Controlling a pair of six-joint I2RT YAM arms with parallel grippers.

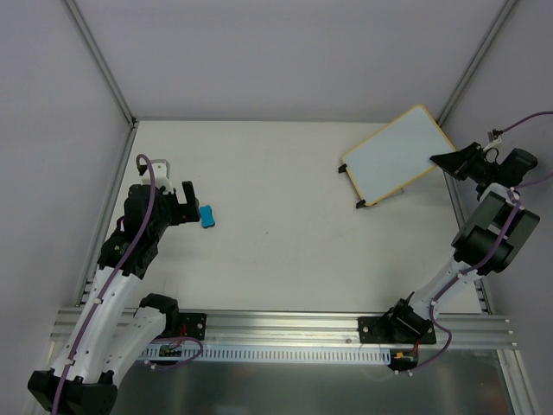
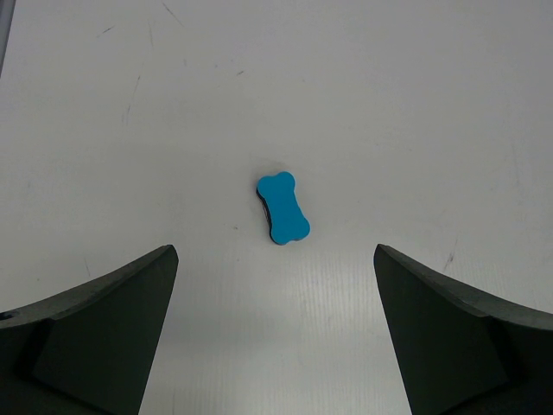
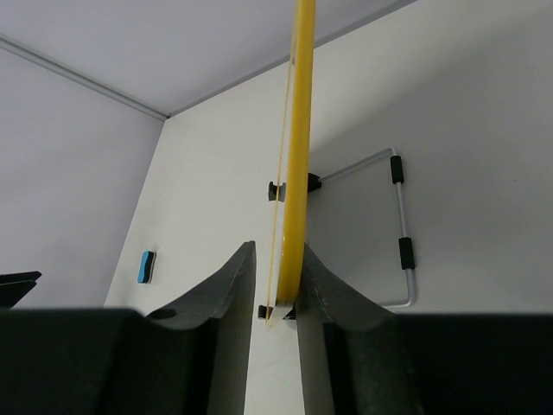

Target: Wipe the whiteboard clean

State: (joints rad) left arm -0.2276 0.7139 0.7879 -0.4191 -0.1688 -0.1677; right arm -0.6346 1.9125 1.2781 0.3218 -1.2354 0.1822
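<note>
The whiteboard [image 1: 393, 156] stands tilted on its wire stand at the back right, its face blank white with a yellow rim. In the right wrist view I see it edge-on [image 3: 298, 173]. My right gripper [image 1: 445, 160] straddles its right edge [image 3: 278, 246]: the right finger touches the rim, and the left finger stands a small gap off the face. A blue bone-shaped eraser [image 1: 206, 215] lies flat on the table at the left. My left gripper [image 1: 188, 204] is open and empty just left of it; in its wrist view [image 2: 275, 252] the eraser [image 2: 282, 207] lies ahead between the fingers.
The board's wire stand [image 3: 402, 225] with black sleeves props it up behind. The enclosure's grey walls [image 1: 60, 130] close in on the left, back and right. An aluminium rail [image 1: 285, 324] runs along the near edge. The eraser also shows small in the right wrist view [image 3: 147, 266].
</note>
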